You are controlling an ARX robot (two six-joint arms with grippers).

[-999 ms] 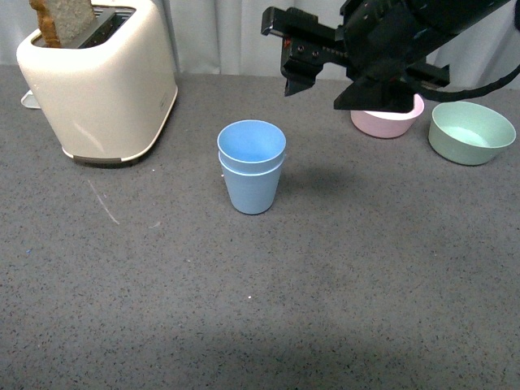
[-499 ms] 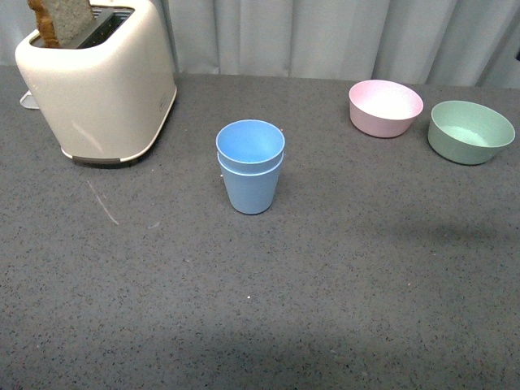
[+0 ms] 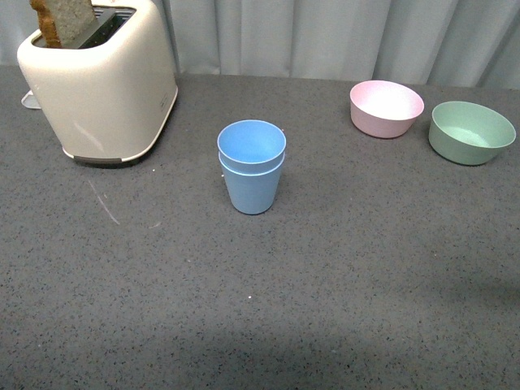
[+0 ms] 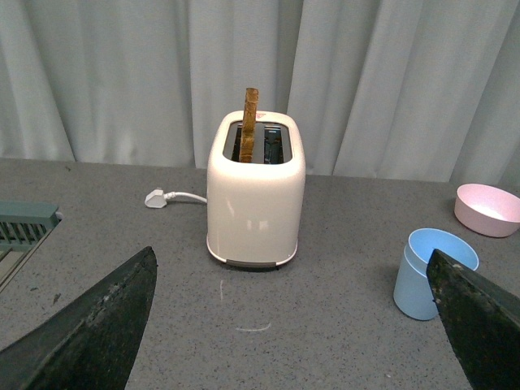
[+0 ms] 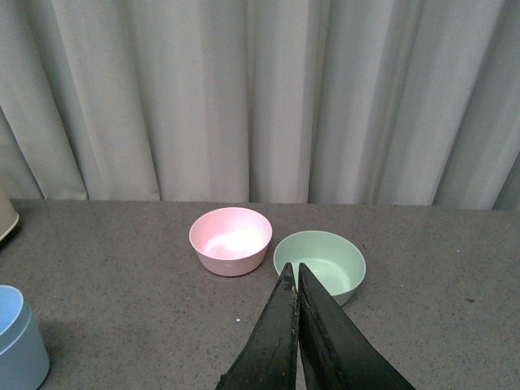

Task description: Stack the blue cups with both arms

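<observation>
Surface: dark grey speckled table (image 3: 366, 268), backed by pale pleated curtains (image 3: 325, 36) across the whole rear edge.

Blue cups (image 3: 252, 166): two, nested one inside the other, upright, near the table's centre in the front view. Only the rim band of the inner cup shows above the outer; its body is hidden. In the right wrist view the stack is cut off at the frame edge.

Toaster (image 3: 101, 77): cream, at about 10 o'clock from the cups, well apart. One slice of bread (image 3: 63, 19) stands in a slot, its top cropped in the front view. White plug and cord (image 4: 166, 197) lie beside it; the far end is hidden behind the toaster.

Pink bowl (image 3: 387, 108): at about 2 o'clock from the cups. Green bowl (image 3: 472, 132): just beside it, apparently not touching.

Grey slatted object (image 4: 24, 231): partly cut off in the left wrist view; identity unclear.

Left gripper (image 4: 292, 325): fingers spread wide, nothing between them, only the tips visible.

Right gripper (image 5: 296, 325): fingers pressed together, holding nothing.

Neither arm appears in the front view.
</observation>
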